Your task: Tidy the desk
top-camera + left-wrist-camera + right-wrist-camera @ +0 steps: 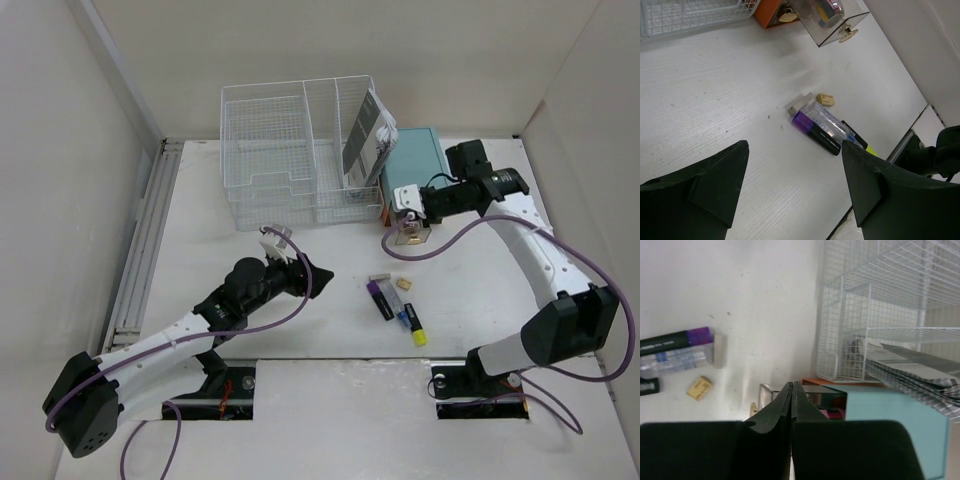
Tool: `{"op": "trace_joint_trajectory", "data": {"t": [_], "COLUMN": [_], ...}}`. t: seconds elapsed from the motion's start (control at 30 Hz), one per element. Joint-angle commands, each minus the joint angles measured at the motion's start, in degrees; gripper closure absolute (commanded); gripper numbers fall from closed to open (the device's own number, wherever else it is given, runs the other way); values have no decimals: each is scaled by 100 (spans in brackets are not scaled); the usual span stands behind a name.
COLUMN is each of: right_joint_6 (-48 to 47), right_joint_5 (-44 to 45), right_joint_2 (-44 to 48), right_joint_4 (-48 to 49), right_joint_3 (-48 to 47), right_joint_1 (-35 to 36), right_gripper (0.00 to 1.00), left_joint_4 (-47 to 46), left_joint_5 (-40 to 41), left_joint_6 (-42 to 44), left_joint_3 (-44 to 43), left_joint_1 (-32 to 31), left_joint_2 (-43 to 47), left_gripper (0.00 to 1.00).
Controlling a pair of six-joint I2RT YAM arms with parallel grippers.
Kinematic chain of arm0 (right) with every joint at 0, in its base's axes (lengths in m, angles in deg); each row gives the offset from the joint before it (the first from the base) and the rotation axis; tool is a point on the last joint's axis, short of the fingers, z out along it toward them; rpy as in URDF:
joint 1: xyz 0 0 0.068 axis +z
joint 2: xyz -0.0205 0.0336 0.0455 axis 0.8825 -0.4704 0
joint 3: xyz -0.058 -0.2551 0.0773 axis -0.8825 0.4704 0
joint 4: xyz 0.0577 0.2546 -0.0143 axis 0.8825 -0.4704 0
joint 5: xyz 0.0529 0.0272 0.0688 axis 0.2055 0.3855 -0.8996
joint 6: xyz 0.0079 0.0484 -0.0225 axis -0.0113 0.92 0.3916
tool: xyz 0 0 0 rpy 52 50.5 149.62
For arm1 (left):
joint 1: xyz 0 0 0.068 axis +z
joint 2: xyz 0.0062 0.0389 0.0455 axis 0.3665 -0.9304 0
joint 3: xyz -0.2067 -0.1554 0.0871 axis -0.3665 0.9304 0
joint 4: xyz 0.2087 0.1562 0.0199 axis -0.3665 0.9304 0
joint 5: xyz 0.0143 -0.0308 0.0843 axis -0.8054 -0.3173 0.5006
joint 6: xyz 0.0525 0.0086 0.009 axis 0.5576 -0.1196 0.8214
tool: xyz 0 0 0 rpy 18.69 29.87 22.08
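Top view, 12 o'clock = far wall. The desk [300, 330] fills the frame, with the ribbed rail [140, 250] down its 9 o'clock edge.

Left gripper [794, 145]: jaws spread wide, nothing between them. It hangs over bare desk at about 7 o'clock from centre, aimed at the pen pile.

Right gripper [792, 390]: fingers clenched flat together, no gap visible. It sits right over a smoky clear box [832, 25] with a brass knob [847, 34]. The knob is just beside the fingertips. Can't tell whether they pinch any part of the box.

Wire-mesh organizer [270, 140] is at 12 o'clock, with a folded booklet [365, 135] standing in its right compartment. Teal drawer box [420, 160] touches the organizer's 3 o'clock side. An orange item [384, 212] sits at the teal box's 7 o'clock corner, by the clear box.

Loose on the desk at 5 o'clock from the organizer: purple marker [379, 296], yellow highlighter [412, 325] just beyond it at 4 o'clock, and a small tan eraser [404, 284] near the marker at 2 o'clock.
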Motion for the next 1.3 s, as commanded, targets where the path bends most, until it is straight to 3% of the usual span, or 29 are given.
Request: {"op": "trace_joint_trajectory", "data": {"t": [0.0,0.2,0.3,0.8,1.2,1.27], "right_joint_6": [275,-373,-374,2436,3458,3458], "right_joint_5": [-446,451,715,2384,4019,3898], "right_joint_2": [129,-406,-802,-1444,-1647,-1489], "right_joint_4": [-443,-1514,-1568,1534,3494,3443], "right_joint_3": [-83,-99,-170,15,480,542], "right_joint_1": [-9,-9,-9,193,536,589], "right_gripper": [100,100,100,100,100,100], "left_joint_4": [-177,-229,-282,-282,-229,-229], "left_joint_5": [-15,-15,-15,38,38,38], "left_joint_6": [-21,-21,-21,-21,-21,-21], "left_joint_3": [-94,12,12,118,118,118], "left_joint_1": [28,28,28,28,28,28], "left_joint_2": [17,69,69,245,298,298], "left_gripper": [28,28,28,28,28,28]}}
